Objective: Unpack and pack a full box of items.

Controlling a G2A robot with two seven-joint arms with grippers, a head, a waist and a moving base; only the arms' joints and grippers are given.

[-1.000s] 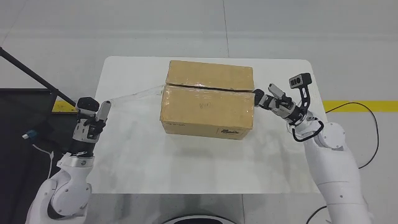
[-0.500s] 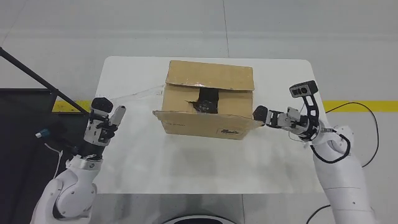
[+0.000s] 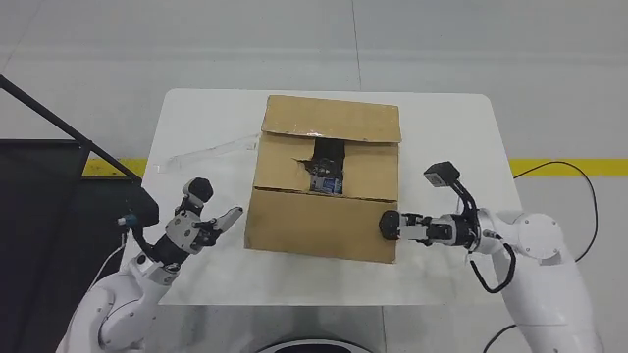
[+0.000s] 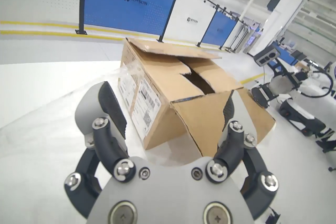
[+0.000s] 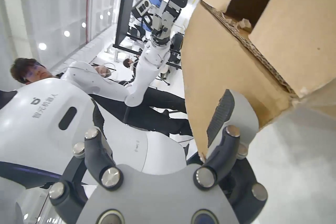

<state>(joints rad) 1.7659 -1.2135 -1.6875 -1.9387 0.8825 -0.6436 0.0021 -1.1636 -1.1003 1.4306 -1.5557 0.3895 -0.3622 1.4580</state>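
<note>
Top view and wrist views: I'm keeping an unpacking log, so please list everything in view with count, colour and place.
Box: one, brown cardboard, mid-table, top flaps partly open.
Items inside: count unclear, blue and white, in the gap between flaps.
Labels: several, white, on the box's left side.
Tape strip: one, clear, on the table off the box's far left corner.
Table: one, white, under the box.
Left gripper: one, grey and black, fingers open, by the box's near left corner.
Right gripper: one, grey and black, at the near flap's right corner.

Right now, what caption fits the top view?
Cardboard box, front flap folded open, on a white table between two robot arms.
</note>
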